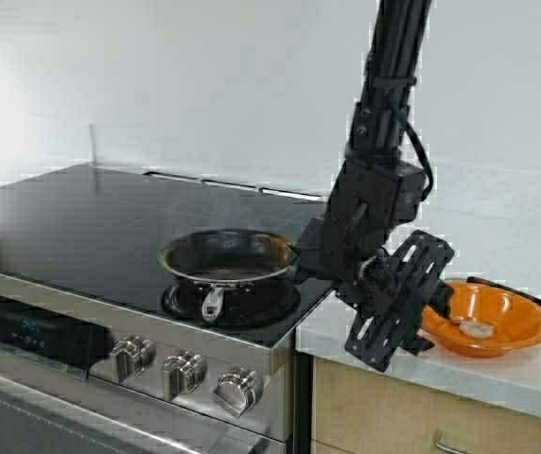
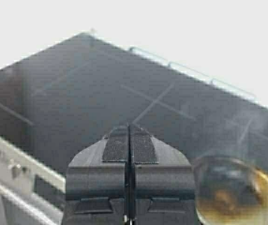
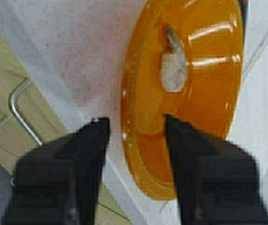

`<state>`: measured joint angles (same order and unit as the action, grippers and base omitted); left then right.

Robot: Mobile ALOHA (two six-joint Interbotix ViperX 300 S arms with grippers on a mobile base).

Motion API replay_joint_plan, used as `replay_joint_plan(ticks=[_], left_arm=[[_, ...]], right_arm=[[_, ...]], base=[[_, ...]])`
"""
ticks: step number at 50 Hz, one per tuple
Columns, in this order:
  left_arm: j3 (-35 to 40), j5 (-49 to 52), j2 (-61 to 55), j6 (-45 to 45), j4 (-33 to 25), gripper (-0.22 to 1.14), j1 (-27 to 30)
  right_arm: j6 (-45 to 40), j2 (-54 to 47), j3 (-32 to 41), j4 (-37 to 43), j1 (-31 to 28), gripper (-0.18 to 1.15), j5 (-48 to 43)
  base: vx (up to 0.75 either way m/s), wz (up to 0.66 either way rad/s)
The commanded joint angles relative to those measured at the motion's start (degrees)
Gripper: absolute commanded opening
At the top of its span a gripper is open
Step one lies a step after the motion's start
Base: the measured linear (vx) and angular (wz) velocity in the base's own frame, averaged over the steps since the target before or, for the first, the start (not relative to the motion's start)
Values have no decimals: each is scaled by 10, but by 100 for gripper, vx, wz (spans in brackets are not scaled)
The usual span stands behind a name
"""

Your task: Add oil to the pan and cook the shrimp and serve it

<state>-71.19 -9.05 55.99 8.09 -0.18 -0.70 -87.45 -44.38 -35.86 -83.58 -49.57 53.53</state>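
Stove (image 1: 81,222): black glass cooktop fills the left and centre of the high view, steel front with knobs (image 1: 183,371) along the lower left. White countertop (image 1: 497,374) butts against it at lower right, wood cabinet below.

Right arm (image 1: 384,142) drops in from the top centre-right of the high view. Right gripper (image 1: 398,303) sits low and right of centre, over the counter edge, between pan and orange bowl. In the right wrist view (image 3: 136,126) its jaws are spread apart, the bowl's near rim between them, one finger over the counter and the other over the bowl's inside.

Pan (image 1: 228,270): centre of the high view, on the front right burner, dark inside with a brownish film, handle pointing toward the knobs. Also at lower right of the left wrist view (image 2: 237,192), faint haze above it.

Orange bowl (image 1: 502,307): lower right of the high view, on the counter.

Left gripper (image 2: 129,150): bottom centre of the left wrist view, pads pressed together, empty, above the cooktop.

Shrimp (image 3: 174,70): pale, curled, lying inside the orange bowl, upper centre-right of the right wrist view; also visible in the high view (image 1: 477,328).
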Motion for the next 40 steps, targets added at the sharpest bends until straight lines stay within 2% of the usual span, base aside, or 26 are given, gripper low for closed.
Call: replay_joint_plan(ticks=[1, 7, 12, 28, 40], left_arm=[[4, -3, -4, 0, 1, 3, 0], [4, -3, -4, 0, 1, 3, 0], [4, -3, -4, 0, 1, 3, 1], [4, -4, -4, 0, 1, 3, 1], [4, -3, -4, 0, 1, 3, 1]], right_arm=[[-1, 1, 4, -6, 17, 72, -4], [-1, -9, 6, -9, 30, 70, -11], [-1, -11, 7, -9, 33, 63, -19], [23, 6, 3, -9, 31, 2, -21], [62, 73, 2, -1, -7, 5, -20]], base=[[0, 0], [0, 0], [0, 0], [0, 0], [0, 0]])
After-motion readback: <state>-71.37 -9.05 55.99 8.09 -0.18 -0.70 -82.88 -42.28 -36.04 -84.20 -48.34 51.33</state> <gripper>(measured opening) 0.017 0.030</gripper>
